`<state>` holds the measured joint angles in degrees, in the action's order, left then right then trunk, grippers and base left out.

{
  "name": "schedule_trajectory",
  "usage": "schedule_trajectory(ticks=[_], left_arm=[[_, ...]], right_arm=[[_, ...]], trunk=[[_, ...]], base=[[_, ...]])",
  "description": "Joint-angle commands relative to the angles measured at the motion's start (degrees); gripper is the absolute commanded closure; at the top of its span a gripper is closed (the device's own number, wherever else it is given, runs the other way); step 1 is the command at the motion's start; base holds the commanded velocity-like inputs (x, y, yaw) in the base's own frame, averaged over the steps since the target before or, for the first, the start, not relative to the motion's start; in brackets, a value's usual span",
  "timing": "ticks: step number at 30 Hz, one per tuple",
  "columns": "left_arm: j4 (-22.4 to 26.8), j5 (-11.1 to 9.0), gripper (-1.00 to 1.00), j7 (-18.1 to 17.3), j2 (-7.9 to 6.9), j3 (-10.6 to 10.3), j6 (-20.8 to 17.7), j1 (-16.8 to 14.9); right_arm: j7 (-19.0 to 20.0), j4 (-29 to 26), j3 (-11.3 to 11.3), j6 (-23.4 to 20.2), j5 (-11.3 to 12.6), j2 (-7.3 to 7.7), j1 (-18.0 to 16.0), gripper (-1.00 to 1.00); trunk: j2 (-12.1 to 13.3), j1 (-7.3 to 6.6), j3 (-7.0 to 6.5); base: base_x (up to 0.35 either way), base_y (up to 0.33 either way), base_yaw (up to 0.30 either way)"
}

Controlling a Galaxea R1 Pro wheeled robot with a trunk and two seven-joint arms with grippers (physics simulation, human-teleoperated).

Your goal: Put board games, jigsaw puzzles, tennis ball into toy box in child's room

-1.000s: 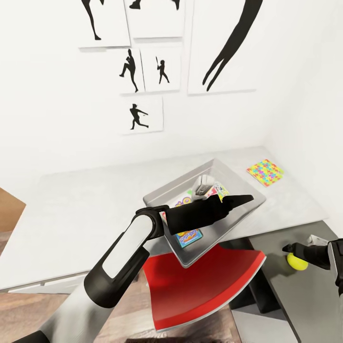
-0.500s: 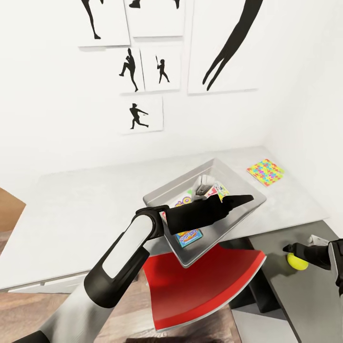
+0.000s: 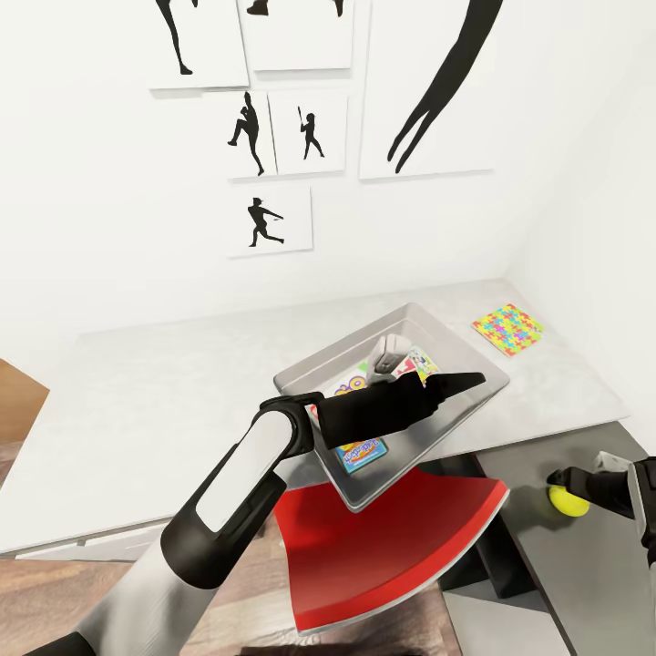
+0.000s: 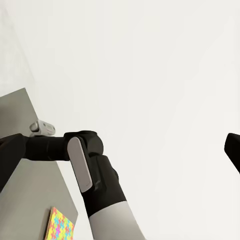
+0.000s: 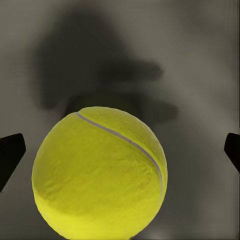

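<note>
Reaching for the small yellow-green tennis ball, I have my right pincer spread open with one dark fingertip on either side of it, neither touching it. The ball rests on the dark grey wing of the table, directly ahead of my fingers and between them. In the head view my right pincer hangs just above the ball.

Beyond it, well apart across the light grey tabletop, sits the pale grey flared-rim toy box. Printed game boxes already lie inside it; how many I cannot tell, since my left arm covers much of the bin. I cannot tell whether my left pincer is open or closed. One multicoloured jigsaw puzzle slab lies on the table past the box, not yet packed.

I judge the job partly done: the ball and that puzzle are left at least.
</note>
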<state>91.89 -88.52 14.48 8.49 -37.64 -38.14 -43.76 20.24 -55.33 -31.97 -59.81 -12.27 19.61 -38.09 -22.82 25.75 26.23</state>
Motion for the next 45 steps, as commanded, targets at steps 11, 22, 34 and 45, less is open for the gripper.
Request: schedule_trajectory(ticks=[11,22,34,45], left_arm=[[0.1,-0.6,-1.0,0.5,0.02,0.0,-0.1,-0.1],[0.0,-0.6,-1.0,0.5,0.04,0.0,-0.1,-0.1],[0.1,-0.6,-1.0,0.5,0.04,0.0,-0.1,-0.1],[0.0,-0.6,-1.0,0.5,0.04,0.0,-0.1,-0.1]], right_arm=[[0.0,0.0,-0.1,-0.2,-0.6,-0.07,-0.1,-1.0],[-0.1,0.0,0.1,-0.2,-0.6,-0.25,0.0,1.0],[-0.1,0.0,0.0,-0.2,-0.6,-0.27,0.0,1.0],[-0.1,0.0,0.0,-0.2,-0.6,-0.28,0.0,1.0]], trunk=[[-0.1,0.03,0.09],[-0.1,0.03,0.09],[-0.1,0.03,0.09],[-0.1,0.03,0.09]], base=[[0.0,0.0,0.0],[0.0,0.0,0.0],[0.0,0.0,0.0],[0.0,0.0,0.0]])
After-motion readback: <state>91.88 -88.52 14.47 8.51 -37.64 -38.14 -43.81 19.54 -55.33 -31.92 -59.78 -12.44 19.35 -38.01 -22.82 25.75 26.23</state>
